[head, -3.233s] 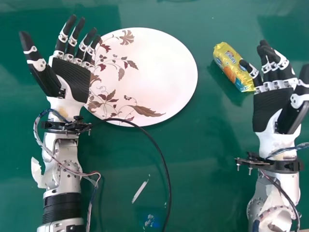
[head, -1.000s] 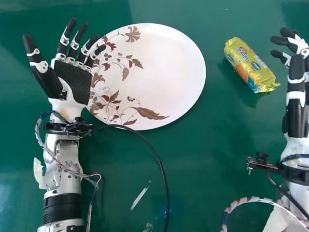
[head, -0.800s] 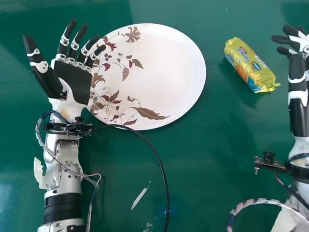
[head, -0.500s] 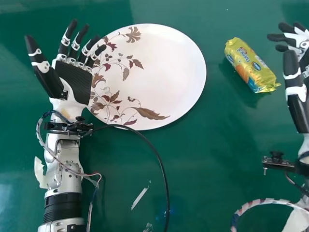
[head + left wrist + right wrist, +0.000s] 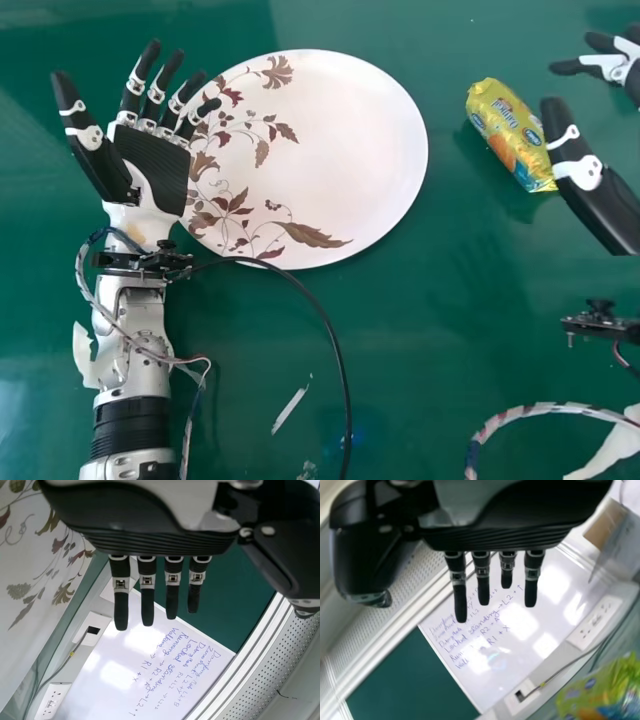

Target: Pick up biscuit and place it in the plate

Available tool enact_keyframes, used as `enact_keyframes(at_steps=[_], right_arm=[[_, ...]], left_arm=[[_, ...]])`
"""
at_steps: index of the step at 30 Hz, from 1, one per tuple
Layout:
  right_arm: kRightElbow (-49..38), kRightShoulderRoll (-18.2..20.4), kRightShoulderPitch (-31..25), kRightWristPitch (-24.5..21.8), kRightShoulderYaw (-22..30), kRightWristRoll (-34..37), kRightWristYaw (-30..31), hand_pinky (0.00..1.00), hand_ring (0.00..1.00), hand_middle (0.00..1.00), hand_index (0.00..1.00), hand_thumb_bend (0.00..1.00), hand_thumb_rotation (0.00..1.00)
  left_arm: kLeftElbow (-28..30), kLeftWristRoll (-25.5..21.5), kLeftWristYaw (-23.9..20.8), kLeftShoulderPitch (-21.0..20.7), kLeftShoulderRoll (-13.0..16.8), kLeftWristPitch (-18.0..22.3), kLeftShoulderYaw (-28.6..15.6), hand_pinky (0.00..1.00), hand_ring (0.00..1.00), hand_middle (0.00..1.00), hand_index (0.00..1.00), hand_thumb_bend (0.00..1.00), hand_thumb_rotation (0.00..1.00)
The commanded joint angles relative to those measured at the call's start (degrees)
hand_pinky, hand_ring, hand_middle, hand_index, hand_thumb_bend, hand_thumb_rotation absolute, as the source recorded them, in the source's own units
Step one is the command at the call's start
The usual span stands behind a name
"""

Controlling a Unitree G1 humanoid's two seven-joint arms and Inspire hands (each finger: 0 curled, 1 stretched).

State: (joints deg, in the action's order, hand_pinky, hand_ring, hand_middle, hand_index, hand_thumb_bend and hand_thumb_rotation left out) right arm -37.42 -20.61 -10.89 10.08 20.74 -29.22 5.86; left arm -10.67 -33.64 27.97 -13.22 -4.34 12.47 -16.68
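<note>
On the left, the left hand (image 5: pixel 150 165) lies with its palm up and its fingers apart, holding nothing. Some of its fingers reach over the edge of the big, round plate (image 5: pixel 340 150). The plate is white, with brown and red leaves and flowers on its left part. Below it, a thin white scrap (image 5: pixel 289 410) is on the green table (image 5: pixel 430 380), and a black cord (image 5: pixel 330 330) bends past the scrap's right side. The yellow biscuit pack (image 5: pixel 508 130) sits on the table, to the right of the plate. Next comes the right hand (image 5: pixel 585 175), open, with straight fingers. Its thumb hides one end of the pack; I can't tell if they touch.
</note>
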Motion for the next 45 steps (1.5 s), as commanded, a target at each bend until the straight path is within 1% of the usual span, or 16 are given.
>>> enact_keyframes(at_steps=[1,4,7,9,11,14,15,17,19,21,24,27,35,39,42,45], right_arm=[[-2.18,-1.20,0.56,-2.03,-0.06,-3.68,0.97,0.82,0.94,0.90,0.74,0.72,0.47],[-3.72,-2.12,1.57,-4.78,-0.69,-6.95,2.85,0.81,0.93,0.90,0.73,0.73,0.47],[-4.25,-3.45,2.63,-6.10,-1.22,-9.08,4.29,0.81,0.94,0.90,0.73,0.74,0.46],[-4.77,-4.43,3.12,-7.18,-1.43,-10.85,5.83,0.84,0.96,0.92,0.75,0.76,0.46],[-5.27,-5.11,3.53,-8.14,-1.60,-12.49,7.03,0.90,0.99,0.97,0.83,0.80,0.46],[-5.55,-6.04,4.17,-9.12,-1.87,-15.12,8.15,0.97,1.00,1.00,0.96,0.86,0.50],[-5.81,-6.46,4.29,-9.68,-1.87,-16.25,8.98,0.99,1.00,1.00,0.98,0.87,0.51],[-6.30,-7.10,4.41,-10.72,-1.88,-18.26,10.43,1.00,1.00,1.00,1.00,0.94,0.54],[-6.28,-7.56,4.67,-11.25,-1.93,-19.72,11.07,1.00,1.00,1.00,1.00,0.97,0.54],[-6.04,-8.14,4.94,-11.39,-1.95,-21.25,11.42,1.00,1.00,1.00,1.00,0.99,0.56],[-5.89,-8.90,5.34,-11.75,-2.00,-22.51,12.67,1.00,1.00,1.00,1.00,1.00,0.58],[-5.85,-9.94,5.70,-12.32,-1.94,-23.57,14.51,1.00,1.00,1.00,1.00,1.00,0.58],[-4.64,-12.61,6.67,-12.26,-1.37,-23.39,16.21,1.00,1.00,1.00,1.00,1.00,0.59],[-3.24,-14.34,7.38,-12.02,-1.31,-23.15,16.57,1.00,1.00,1.00,1.00,1.00,0.61],[-2.26,-15.45,8.09,-12.05,-1.21,-22.52,16.91,1.00,1.00,1.00,1.00,1.00,0.60],[-0.97,-17.14,8.77,-11.30,-1.14,-22.63,16.50,1.00,1.00,1.00,1.00,1.00,0.60]], left_arm=[[-5.84,0.23,0.25,2.47,-1.76,1.66,-0.41,0.57,0.75,0.83,0.86,1.00,0.65],[-6.10,0.01,0.31,2.26,-1.73,1.59,-0.54,0.58,0.75,0.83,0.86,1.00,0.61],[-6.30,-0.42,0.73,2.05,-1.76,1.50,-0.70,0.60,0.76,0.83,0.85,1.00,0.56],[-6.21,-1.76,1.46,1.94,-1.86,0.44,-1.02,0.62,0.77,0.84,0.86,1.00,0.56],[-6.34,-3.04,2.35,1.78,-2.09,-0.06,-1.43,0.64,0.78,0.86,0.87,1.00,0.58],[-7.42,-3.90,4.18,1.05,-2.39,1.10,-1.92,0.64,0.77,0.86,0.87,1.00,0.59],[-7.72,-4.17,4.69,0.81,-2.52,1.43,-2.08,0.63,0.76,0.86,0.88,1.00,0.60],[-8.15,-4.22,5.31,0.51,-2.65,1.89,-2.29,0.64,0.77,0.87,0.89,1.00,0.60],[-8.81,-4.23,5.96,0.12,-2.68,2.18,-2.57,0.65,0.78,0.87,0.89,1.00,0.60],[-9.48,-4.32,6.55,-0.28,-2.73,2.45,-2.85,0.65,0.78,0.87,0.88,1.00,0.62],[-10.39,-3.92,6.80,-0.79,-2.83,3.23,-3.19,0.67,0.78,0.87,0.89,1.00,0.66],[-10.70,-3.74,6.73,-1.01,-2.90,3.37,-3.35,0.69,0.80,0.88,0.89,1.00,0.67],[-11.18,-3.55,6.89,-1.44,-2.78,3.37,-3.41,0.70,0.82,0.88,0.92,1.00,0.73],[-11.66,-2.58,6.71,-1.54,-2.59,3.96,-3.25,0.71,0.82,0.88,0.93,1.00,0.73],[-11.61,-3.18,7.13,-1.60,-2.55,3.36,-3.41,0.72,0.82,0.88,0.94,1.00,0.75],[-11.59,-2.40,6.42,-1.66,-2.50,3.89,-3.30,0.72,0.81,0.88,0.93,1.00,0.77]])
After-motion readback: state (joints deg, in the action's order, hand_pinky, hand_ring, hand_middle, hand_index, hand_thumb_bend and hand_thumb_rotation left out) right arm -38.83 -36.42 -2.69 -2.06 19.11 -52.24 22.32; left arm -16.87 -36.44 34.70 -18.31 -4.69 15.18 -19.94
